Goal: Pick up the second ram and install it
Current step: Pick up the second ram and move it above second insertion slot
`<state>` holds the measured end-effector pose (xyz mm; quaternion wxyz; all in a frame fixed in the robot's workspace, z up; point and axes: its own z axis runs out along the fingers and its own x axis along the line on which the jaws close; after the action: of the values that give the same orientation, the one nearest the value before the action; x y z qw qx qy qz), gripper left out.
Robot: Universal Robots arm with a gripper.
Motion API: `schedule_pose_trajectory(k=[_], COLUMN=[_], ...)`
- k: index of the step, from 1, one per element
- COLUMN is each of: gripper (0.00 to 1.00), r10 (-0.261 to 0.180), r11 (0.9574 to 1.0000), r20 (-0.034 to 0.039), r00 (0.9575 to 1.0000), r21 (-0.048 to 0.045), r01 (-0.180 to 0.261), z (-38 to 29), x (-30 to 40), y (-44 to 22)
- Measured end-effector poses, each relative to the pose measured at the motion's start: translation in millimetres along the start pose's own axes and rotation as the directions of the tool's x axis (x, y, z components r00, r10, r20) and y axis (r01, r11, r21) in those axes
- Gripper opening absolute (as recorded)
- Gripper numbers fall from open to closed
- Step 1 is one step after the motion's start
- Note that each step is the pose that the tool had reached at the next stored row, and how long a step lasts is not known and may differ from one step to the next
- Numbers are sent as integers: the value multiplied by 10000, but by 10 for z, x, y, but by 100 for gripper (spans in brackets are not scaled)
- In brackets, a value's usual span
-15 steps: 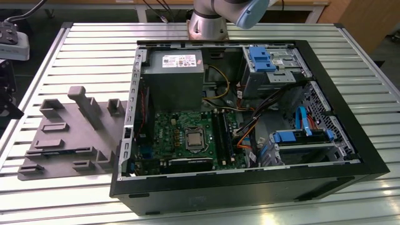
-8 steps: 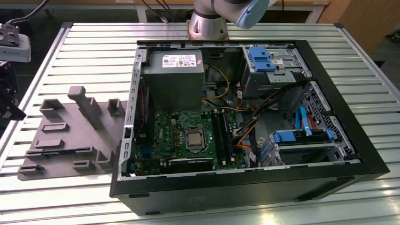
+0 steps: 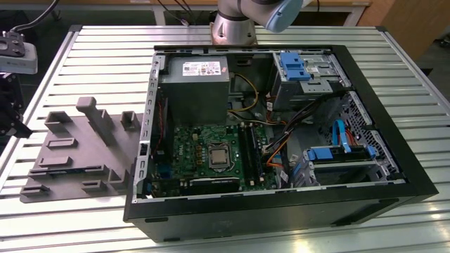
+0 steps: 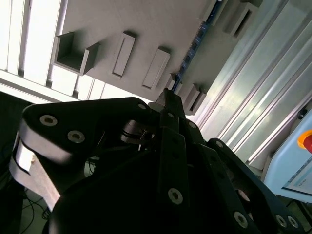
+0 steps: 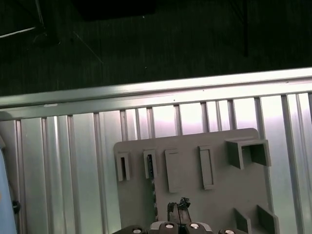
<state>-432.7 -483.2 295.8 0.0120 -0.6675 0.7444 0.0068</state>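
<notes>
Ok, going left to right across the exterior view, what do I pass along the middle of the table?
grey moulded tray → green motherboard → blue drive caddy → black case wall

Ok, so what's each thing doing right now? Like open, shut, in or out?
Case: open, side off, insides showing.
Tray: flat on the table, at the exterior view's left of the case.
Ram: on edge in the tray's slots, not picked up.
Gripper: over the tray, close to the ram.
Processor: uncovered.
</notes>
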Motion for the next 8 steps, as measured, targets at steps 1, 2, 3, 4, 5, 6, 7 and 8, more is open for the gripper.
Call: schedule_pose_trajectory(k=[1,2,3,4,5,6,7,8], gripper=[11,11,11,11,11,11,11,11], r10=[0,0,0,0,0,0,0,-1], r11=[10000,10000,10000,10000,10000,10000,10000,10000], r20=[-1,0,0,0,-1,-1,0,0], r00=[10000,10000,10000,10000,10000,10000,10000,10000], r21=[-1,0,1,0,0,0,0,0], r01=[0,0,0,0,0,0,0,1], z=[6,15,23,31,38,45,53,59], x=[1,3,5,7,9,12,15,17], y=[0,0,-1,-1,-1,-2,-4,-8])
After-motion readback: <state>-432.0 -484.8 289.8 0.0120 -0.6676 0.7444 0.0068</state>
